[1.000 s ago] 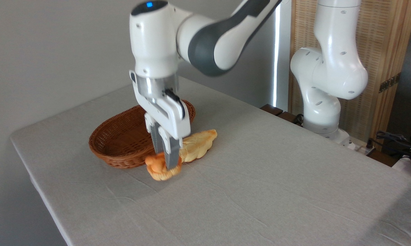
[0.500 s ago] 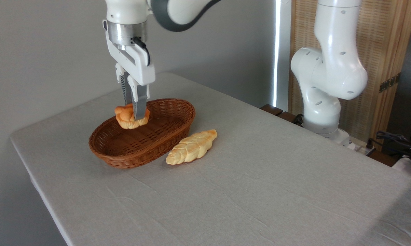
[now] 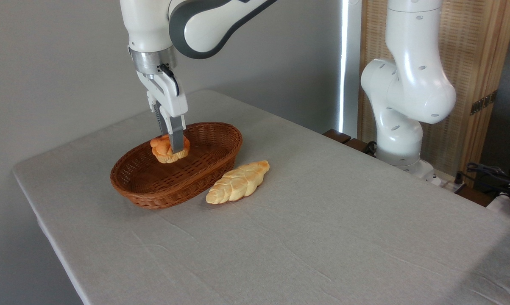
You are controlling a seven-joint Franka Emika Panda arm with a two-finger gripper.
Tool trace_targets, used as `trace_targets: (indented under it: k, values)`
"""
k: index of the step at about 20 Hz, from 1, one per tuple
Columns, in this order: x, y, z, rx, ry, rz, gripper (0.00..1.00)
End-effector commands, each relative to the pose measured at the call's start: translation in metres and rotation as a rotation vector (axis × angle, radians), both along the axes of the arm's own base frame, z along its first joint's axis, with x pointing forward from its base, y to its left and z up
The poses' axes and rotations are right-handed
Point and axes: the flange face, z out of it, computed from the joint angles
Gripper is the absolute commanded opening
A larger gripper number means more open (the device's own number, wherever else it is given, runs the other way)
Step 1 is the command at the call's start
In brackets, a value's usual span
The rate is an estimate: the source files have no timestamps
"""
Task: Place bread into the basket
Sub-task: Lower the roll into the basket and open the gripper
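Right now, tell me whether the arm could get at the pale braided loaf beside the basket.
Probably yes. The loaf lies bare on the table just outside the basket. But the gripper is part open around the bun.

Glossy white arm (image 3: 407,84), grey joints

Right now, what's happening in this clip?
The robot arm's tool is part open around a small orange knotted bun inside the rim of the brown wicker basket. A longer pale braided loaf lies on the grey tablecloth beside the basket, untouched.
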Motion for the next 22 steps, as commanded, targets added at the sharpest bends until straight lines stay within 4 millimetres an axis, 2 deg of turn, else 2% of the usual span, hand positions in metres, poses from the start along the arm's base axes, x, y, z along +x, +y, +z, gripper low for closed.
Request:
trace_targets:
  k: [1,5,8,9,11,13,17,20,22]
  values:
    - [0.002,0.000,0.003,-0.005,0.015,0.014,1.00]
    - [0.004,0.005,0.004,-0.006,0.017,0.044,1.00]
    - [0.007,0.017,0.014,-0.009,0.000,0.068,1.00]
    - [0.011,0.028,0.020,-0.012,-0.010,0.086,1.00]
    - [0.022,0.063,0.033,-0.014,-0.037,0.139,1.00]
    - [0.032,0.091,0.034,-0.002,-0.045,0.181,1.00]
    - [0.046,0.164,0.050,0.059,-0.083,0.217,1.00]
    - [0.047,0.200,0.069,0.072,-0.044,0.166,1.00]
    - [0.048,0.214,0.074,0.063,-0.046,0.133,1.00]
